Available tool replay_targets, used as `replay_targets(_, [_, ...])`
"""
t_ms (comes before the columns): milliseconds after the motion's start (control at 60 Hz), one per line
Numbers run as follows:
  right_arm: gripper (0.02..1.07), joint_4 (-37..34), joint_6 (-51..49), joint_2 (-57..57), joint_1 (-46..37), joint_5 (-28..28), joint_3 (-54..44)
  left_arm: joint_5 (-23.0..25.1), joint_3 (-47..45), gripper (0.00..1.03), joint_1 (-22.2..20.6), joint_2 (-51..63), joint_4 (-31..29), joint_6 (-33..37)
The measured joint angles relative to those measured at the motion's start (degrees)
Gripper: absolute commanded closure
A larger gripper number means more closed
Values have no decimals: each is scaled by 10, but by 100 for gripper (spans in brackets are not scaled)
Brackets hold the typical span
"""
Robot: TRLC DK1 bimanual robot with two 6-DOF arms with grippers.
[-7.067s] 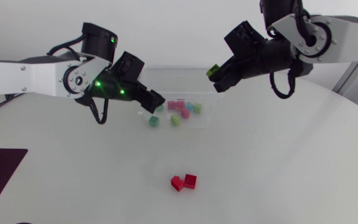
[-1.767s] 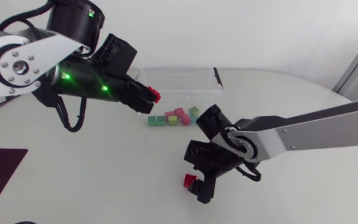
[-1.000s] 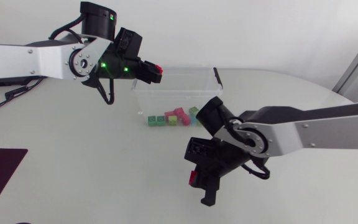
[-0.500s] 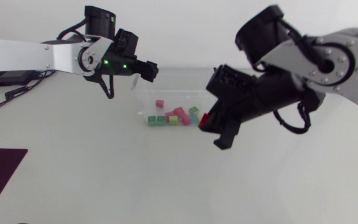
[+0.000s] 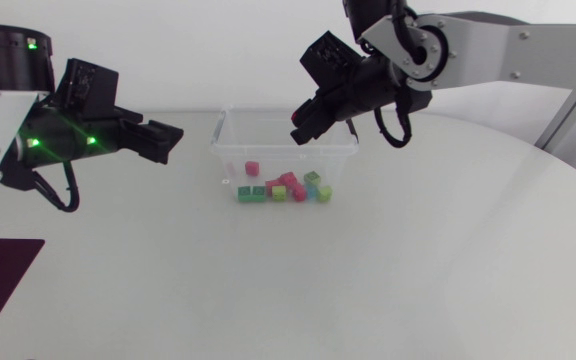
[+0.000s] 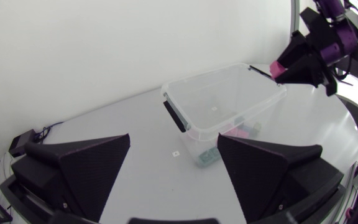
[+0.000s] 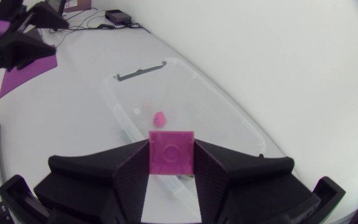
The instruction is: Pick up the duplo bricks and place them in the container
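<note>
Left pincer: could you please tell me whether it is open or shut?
Open. In the left wrist view the left pincer has its fingers wide apart, with nothing gripped between them.

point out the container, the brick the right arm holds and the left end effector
container [image 5: 268, 132], head view, back wall
held brick [image 7: 171, 152], right wrist view, its front face
left end effector [image 6: 173, 140], left wrist view, midway between fingertips
</note>
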Motion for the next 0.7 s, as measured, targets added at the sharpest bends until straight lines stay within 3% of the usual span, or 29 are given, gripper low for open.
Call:
replay_targets(133, [82,33,10,57,-5,14,42,0,-34,5,13,-46,0,6])
replay_targets(283, [40,61,13,118,-11,38,77,0,-68,5,31,-81,1,13])
replay_targets(400, [18,72,15,147,-15,54,84,0,-94,5,49,-107,5,15])
replay_targets(700, [10,173,24,102,-16,112,34,0,-146,5,99,-187,28,15])
